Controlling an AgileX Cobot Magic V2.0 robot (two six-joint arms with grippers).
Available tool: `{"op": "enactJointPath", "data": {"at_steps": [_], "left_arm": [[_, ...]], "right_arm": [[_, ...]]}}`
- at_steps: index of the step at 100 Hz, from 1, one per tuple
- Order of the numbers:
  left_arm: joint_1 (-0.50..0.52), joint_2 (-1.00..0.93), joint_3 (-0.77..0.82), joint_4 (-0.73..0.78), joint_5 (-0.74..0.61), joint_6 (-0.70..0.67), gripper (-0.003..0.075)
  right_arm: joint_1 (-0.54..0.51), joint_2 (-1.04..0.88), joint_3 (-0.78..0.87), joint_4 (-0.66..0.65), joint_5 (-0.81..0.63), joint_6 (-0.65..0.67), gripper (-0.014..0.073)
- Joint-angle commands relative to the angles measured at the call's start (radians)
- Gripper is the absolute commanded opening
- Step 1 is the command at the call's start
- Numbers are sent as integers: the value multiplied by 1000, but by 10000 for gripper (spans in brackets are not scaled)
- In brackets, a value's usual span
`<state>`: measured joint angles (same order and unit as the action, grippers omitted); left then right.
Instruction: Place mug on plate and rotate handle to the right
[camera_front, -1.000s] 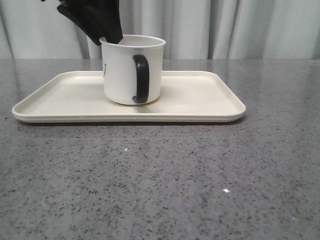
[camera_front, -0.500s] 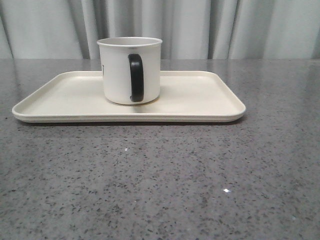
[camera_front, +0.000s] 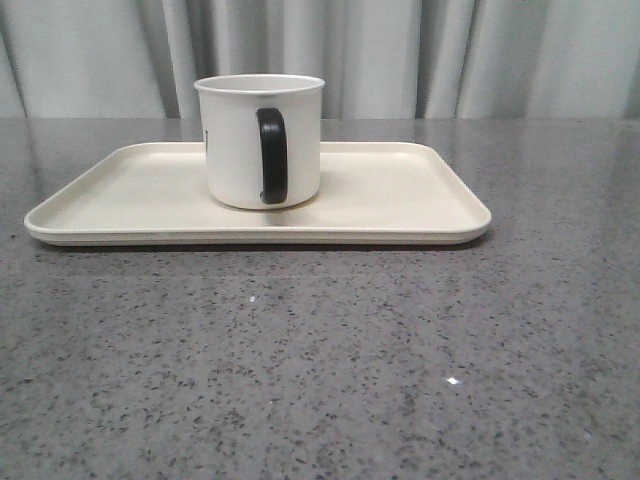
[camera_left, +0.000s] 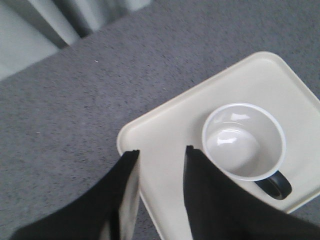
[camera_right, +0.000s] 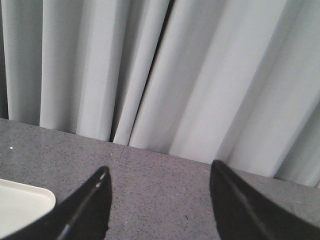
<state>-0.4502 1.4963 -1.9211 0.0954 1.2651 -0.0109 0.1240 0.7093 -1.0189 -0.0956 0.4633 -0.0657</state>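
Observation:
The white mug (camera_front: 235, 140) stands upright on the cream plate (camera_front: 400, 222), at about the plate's middle. Its black handle (camera_front: 272, 155) points toward the front camera, slightly right of the mug's centre. Neither gripper appears in the front view. In the left wrist view my left gripper (camera_left: 161, 151) hangs open above the plate (camera_left: 170, 130), beside the mug (camera_left: 244, 141) and apart from it, with the handle (camera_left: 275, 185) pointing down and right, near the right finger. My right gripper (camera_right: 160, 167) is open and empty over bare table, with a plate corner (camera_right: 20, 202) at its side.
The grey speckled table (camera_front: 320, 360) stretches in front of the plate and around it. A pale curtain (camera_front: 450, 55) hangs behind the table's far edge and fills much of the right wrist view.
Earlier my left gripper was at the mug's rim in the front view. It has let go and left that view. The handle shifted slightly left and the mug now stands still.

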Motion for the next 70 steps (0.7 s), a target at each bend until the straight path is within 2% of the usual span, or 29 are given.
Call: {"op": "enactJointPath", "data": {"at_steps": [1, 36, 50, 64, 70], "left_arm": [[19, -95, -31, 50, -2, -17, 229], [169, -340, -1, 83, -2, -24, 214], [217, -439, 81, 108, -2, -24, 122], [235, -526, 199, 130, -2, -24, -19], [235, -562, 261, 140, -2, -26, -20]], "right_arm": [[1, 5, -30, -12, -68, -6, 438], [1, 5, -30, -12, -67, -6, 438], [1, 5, -30, -12, -66, -6, 438], [1, 5, -30, -12, -66, -6, 438], [1, 5, -30, -12, -65, -6, 438]]}}
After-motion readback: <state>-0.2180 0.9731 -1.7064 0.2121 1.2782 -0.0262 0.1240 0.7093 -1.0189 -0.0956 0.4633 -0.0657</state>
